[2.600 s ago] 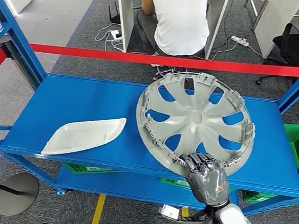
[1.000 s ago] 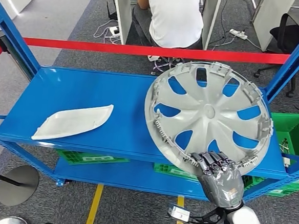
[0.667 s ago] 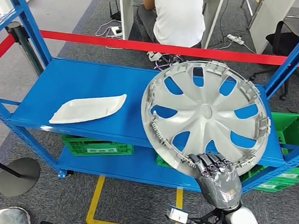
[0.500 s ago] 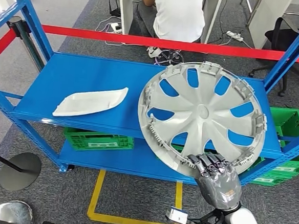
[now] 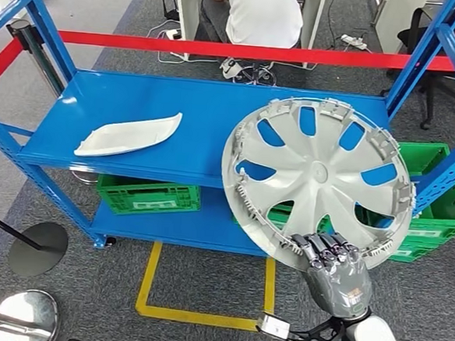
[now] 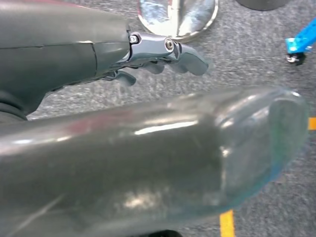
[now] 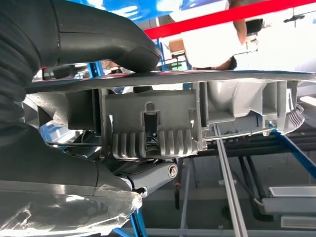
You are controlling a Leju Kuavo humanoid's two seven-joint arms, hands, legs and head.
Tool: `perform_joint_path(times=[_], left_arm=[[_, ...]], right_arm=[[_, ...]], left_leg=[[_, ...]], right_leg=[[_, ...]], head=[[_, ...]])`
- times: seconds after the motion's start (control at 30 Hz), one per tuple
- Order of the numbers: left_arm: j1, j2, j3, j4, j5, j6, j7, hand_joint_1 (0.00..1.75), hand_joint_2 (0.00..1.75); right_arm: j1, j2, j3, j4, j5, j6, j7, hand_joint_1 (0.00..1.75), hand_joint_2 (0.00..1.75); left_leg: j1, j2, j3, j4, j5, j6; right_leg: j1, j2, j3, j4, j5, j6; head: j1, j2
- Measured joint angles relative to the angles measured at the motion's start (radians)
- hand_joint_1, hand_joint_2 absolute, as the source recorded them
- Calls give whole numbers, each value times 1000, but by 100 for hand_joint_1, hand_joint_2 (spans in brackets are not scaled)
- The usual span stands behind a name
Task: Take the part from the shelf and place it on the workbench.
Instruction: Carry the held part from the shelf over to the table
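Under the blue shelf (image 5: 157,126), green crates (image 5: 147,196), contents unclear, right hand (image 5: 332,275) gripping hubcap (image 5: 316,180) rim, left hand (image 6: 164,49) empty, fingers apart

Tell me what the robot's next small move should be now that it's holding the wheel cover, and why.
Probably keep drawing the wheel cover back from the blue shelf. The right hand grips only its near rim, with the fingers curled over the edge, and the far part still overlaps the shelf. Once it is free of the uprights, turning toward the workbench looks safer.
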Motion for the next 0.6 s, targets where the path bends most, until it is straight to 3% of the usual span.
perform_joint_path(times=[0.07, 0.13, 0.17, 0.23, 0.27, 0.33, 0.4, 0.43, 0.47, 0.5, 0.53, 0.6], left_arm=[[-2, 0, 0, 0, 0, 0, 0, 0, 0], [-6, -1, 0, 0, 0, 0, 0, 0, 0], [-6, -1, 0, 1, 0, 0, 0, 0, 0], [-3, -1, 0, 1, 1, 0, 1, 0, 0], [-2, -1, 0, 2, 1, 0, 1, 0, 0], [-1, 0, 0, 2, 2, 0, 1, 0, 0], [-3, 0, 0, 2, 3, 0, 2, 0, 0], [-4, 0, 0, 3, 3, 0, 2, 0, 0], [-4, 0, 0, 3, 3, 0, 2, 0, 0], [-4, 0, 0, 4, 3, 0, 2, 0, 0], [-4, 0, 0, 4, 3, 0, 2, 0, 0], [-5, 0, 0, 5, 3, 0, 2, 0, 0]], right_arm=[[2, 0, 0, 0, 0, 0, 3, 175, 175], [3, 0, 0, 0, 0, 0, 8, 175, 175], [4, 0, -1, 0, 0, 0, 10, 175, 175], [6, 0, -1, 0, 0, 0, 12, 175, 175], [8, 0, -1, 0, 0, 0, 12, 175, 175], [10, 0, -1, 1, 0, 0, 12, 175, 175], [11, 0, -1, 1, 0, 0, 12, 175, 175], [11, 0, -1, 2, 0, 0, 12, 175, 175], [11, 0, -1, 2, 0, 0, 12, 175, 175], [11, 0, -1, 2, 0, 0, 12, 175, 175], [10, 0, -1, 3, 0, 0, 12, 175, 175], [9, 0, -1, 2, 0, 0, 12, 175, 175]], left_leg=[[1, 0, 93, -128, 52, 2], [-1, -3, 175, -263, 58, 9], [-3, -5, 191, -296, 52, 14], [-5, -4, 184, -309, 57, 29], [-5, -2, 177, -310, 64, 38], [-4, 2, 163, -312, 82, 54], [-8, 2, 144, -310, 99, 63], [-11, 3, 133, -309, 108, 64], [-13, 3, 121, -307, 116, 65], [-15, 3, 108, -304, 125, 65], [-17, 2, 95, -301, 134, 64], [-19, 1, 73, -294, 150, 59]], right_leg=[[-2, 1, -18, 0, 15, 10], [0, -1, -31, 1, 32, 23], [0, -2, -36, -1, 41, 28], [-1, -3, -44, -6, 56, 38], [-2, -3, -51, -1, 46, 43], [-3, -3, -77, 70, -26, 49], [-2, -2, -112, 212, -118, 51], [-1, -2, -121, 271, -140, 51], [0, -2, -116, 301, -142, 50], [2, -2, -92, 292, -123, 47], [3, -2, -50, 246, -96, 43], [7, -2, 58, 94, -76, 34]], head=[[0, 0], [0, 0], [1, 0], [1, 0], [2, 0], [5, 0], [8, 0], [9, 0], [9, 0], [9, 0], [9, 0], [9, 0]])
